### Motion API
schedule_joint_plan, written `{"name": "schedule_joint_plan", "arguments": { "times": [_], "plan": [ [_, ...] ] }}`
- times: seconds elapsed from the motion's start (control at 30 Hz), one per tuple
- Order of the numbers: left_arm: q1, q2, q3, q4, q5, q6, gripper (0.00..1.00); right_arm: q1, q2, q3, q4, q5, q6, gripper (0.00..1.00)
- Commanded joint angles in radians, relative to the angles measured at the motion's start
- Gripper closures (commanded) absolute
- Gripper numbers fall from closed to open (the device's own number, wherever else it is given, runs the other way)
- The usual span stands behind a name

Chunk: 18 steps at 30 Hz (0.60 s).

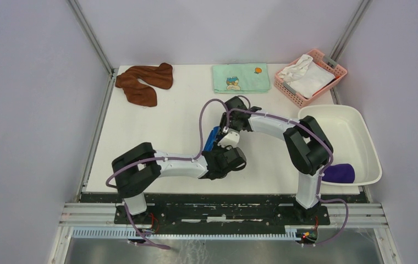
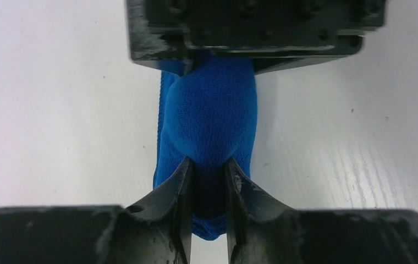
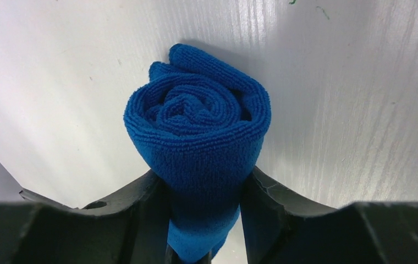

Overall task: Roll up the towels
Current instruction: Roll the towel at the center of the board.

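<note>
Right wrist view shows me the royal blue towel (image 3: 198,137) wound into a tight spiral with its end facing the lens. The right gripper (image 3: 204,220) clamps it on both flanks. On my left wrist camera, the left gripper (image 2: 209,184) pinches the opposite end, jaws squeezed into the cloth. The roll sits mid-way across the table (image 1: 157,121), its long axis running straight from one gripper to the other. With both arms on it, I judge either could carry it.
</note>
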Motion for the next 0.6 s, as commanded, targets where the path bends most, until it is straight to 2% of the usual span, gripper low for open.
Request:
{"name": "schedule_joint_plan", "arguments": {
  "times": [0.0, 0.13, 0.33, 0.47, 0.57],
  "plan": [
    [0.087, -0.118, -0.087, 0.055, 0.161, -0.069, 0.77, -0.005, -0.06, -0.026, -0.015, -0.011, -0.03, 0.47],
    [0.222, -0.212, -0.2, 0.161, 0.44, -0.14, 0.86, -0.021, -0.098, -0.064, 0.076, -0.077, -0.042, 0.38],
    [0.397, -0.303, -0.323, 0.29, 0.741, -0.227, 0.88, -0.064, -0.162, -0.189, 0.315, -0.185, -0.002, 0.27],
    [0.474, -0.302, -0.366, 0.354, 0.88, -0.279, 0.87, -0.069, -0.162, -0.242, 0.441, -0.235, 0.035, 0.22],
    [0.504, -0.277, -0.367, 0.368, 0.935, -0.3, 0.88, -0.068, -0.154, -0.285, 0.515, -0.244, 0.062, 0.16]
  ]
}}
